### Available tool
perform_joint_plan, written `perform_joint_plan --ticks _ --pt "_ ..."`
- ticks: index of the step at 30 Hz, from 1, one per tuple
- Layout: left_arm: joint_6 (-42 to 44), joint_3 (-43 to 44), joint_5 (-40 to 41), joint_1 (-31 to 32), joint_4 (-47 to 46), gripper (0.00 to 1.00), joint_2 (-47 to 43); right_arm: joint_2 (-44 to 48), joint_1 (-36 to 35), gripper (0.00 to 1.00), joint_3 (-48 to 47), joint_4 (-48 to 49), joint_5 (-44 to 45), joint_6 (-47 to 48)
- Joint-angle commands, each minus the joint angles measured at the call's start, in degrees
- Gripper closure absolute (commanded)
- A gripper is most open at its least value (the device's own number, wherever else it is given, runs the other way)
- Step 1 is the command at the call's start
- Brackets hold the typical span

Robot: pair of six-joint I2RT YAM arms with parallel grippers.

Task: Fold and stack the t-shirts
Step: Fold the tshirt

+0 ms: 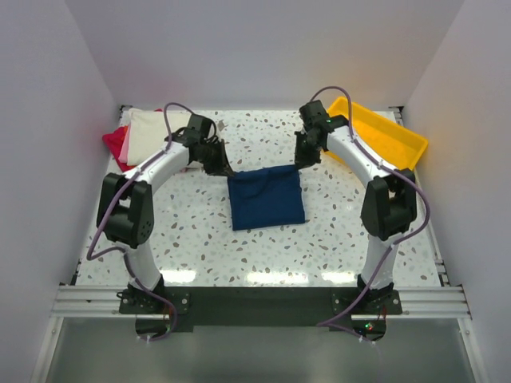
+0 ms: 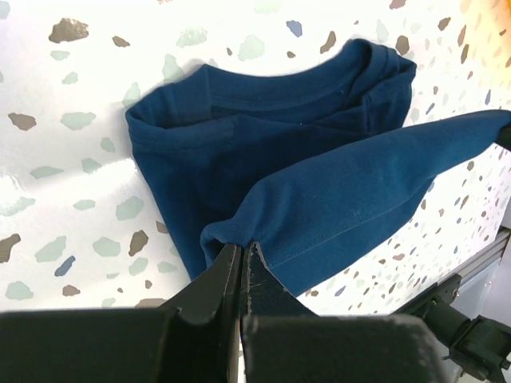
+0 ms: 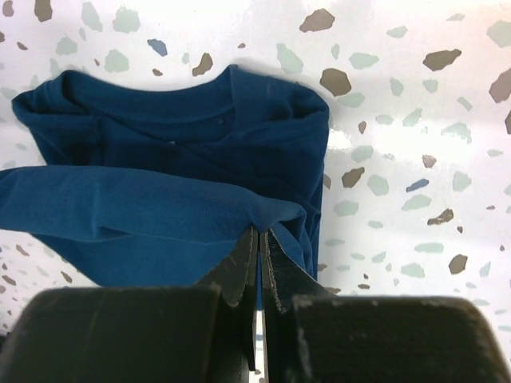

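Navy t-shirt (image 1: 266, 199) lay at the centre of the table (image 1: 200, 239), far edge raised. We saw both arms arched inward, left gripper (image 1: 226, 169) pinching its 10 o'clock corner, right gripper (image 1: 299, 163) pinching its 2 o'clock corner, cloth taut between. Folded shirts (image 1: 144, 134) sat at 10 o'clock, yellow tray (image 1: 383, 137) at 2.

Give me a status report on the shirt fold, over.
Both shut on navy shirt: left fingers, right fingers, edge stretched between them. Rest lies on table. Nothing blocking: folded stack far left, yellow tray far right.
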State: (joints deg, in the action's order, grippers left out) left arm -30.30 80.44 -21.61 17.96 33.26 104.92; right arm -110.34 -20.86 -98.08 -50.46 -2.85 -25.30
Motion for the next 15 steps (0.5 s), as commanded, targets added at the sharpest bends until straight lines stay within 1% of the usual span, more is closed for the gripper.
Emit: perform_joint_plan --ticks 1,5,6,7,8,9,10,11,12,13,15 --pt "0.77 3.67 0.16 -0.99 -2.85 1.0 0.98 -1.44 0.38 1.0 -3.08 3.08 -0.58 1.3" --pt "0.16 3.93 0.95 -1.34 -4.6 1.0 2.21 -3.12 0.91 1.0 -4.04 4.48 0.21 1.04" --pt "-0.28 4.28 1.3 -1.43 -4.86 0.98 2.56 -3.38 1.09 1.0 -4.39 4.75 0.39 0.95" --pt "-0.46 4.72 3.04 -1.78 -5.04 0.78 2.57 -3.73 1.35 1.0 -4.83 5.01 0.83 0.78" --pt "-0.63 5.77 4.28 -2.04 -5.48 0.61 2.48 -4.69 1.44 0.91 -6.14 5.37 0.92 0.78" --pt "-0.89 6.82 5.6 -2.4 -5.22 0.45 2.13 -5.14 1.61 0.81 -7.37 5.19 0.83 0.95" --pt "-0.9 7.79 8.13 -3.09 -4.96 0.29 1.78 -5.49 1.7 0.61 -8.69 4.85 0.4 1.39" --pt "-0.72 9.89 9.38 -3.36 -4.43 0.25 1.34 -5.67 1.7 0.54 -11.05 4.41 0.3 1.74" --pt "0.15 10.69 10.69 -3.54 -4.34 0.22 0.2 -5.24 1.7 0.5 -11.77 4.58 0.3 2.01" --pt "0.77 11.31 12.8 -3.63 -4.34 0.18 -0.42 -4.71 1.7 0.43 -12.13 5.01 0.3 2.7" --pt "2.52 11.75 13.52 -3.63 -4.69 0.17 -1.99 -2.52 1.7 0.41 -11.43 6.77 0.04 3.5"
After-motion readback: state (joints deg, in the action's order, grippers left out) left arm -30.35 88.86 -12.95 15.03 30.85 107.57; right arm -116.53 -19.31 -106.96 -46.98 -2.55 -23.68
